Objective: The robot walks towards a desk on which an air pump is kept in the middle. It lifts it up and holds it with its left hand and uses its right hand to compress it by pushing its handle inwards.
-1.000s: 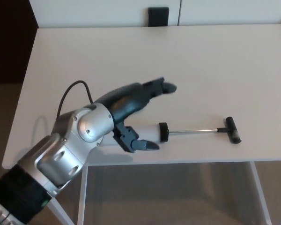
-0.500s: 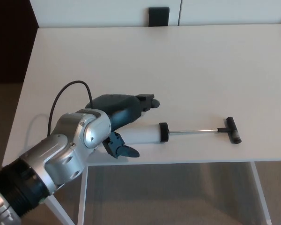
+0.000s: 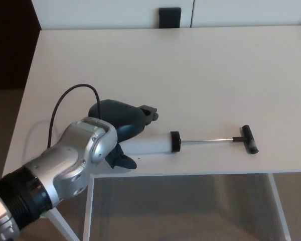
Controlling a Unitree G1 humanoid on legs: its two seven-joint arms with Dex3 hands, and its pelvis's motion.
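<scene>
The air pump (image 3: 155, 143) lies on the white desk (image 3: 190, 70) near its front edge. It has a white barrel with a black cap, a thin metal rod pulled out to the right, and a black T-handle (image 3: 249, 139). My left hand (image 3: 123, 128) hangs over the barrel's left end, upper fingers behind the barrel and the thumb in front near the desk edge. The fingers are apart and I cannot see them clasping the barrel. The barrel's left end is hidden by the hand. My right hand does not show.
A dark box-like object (image 3: 169, 17) stands at the desk's far edge against the white wall. A black cable (image 3: 65, 103) loops from my left forearm over the desk. The desk's front edge runs just below the pump.
My left hand has drawn back to the left and sunk lower along the barrel, from near the black cap to the barrel's left end. The pump has not moved.
</scene>
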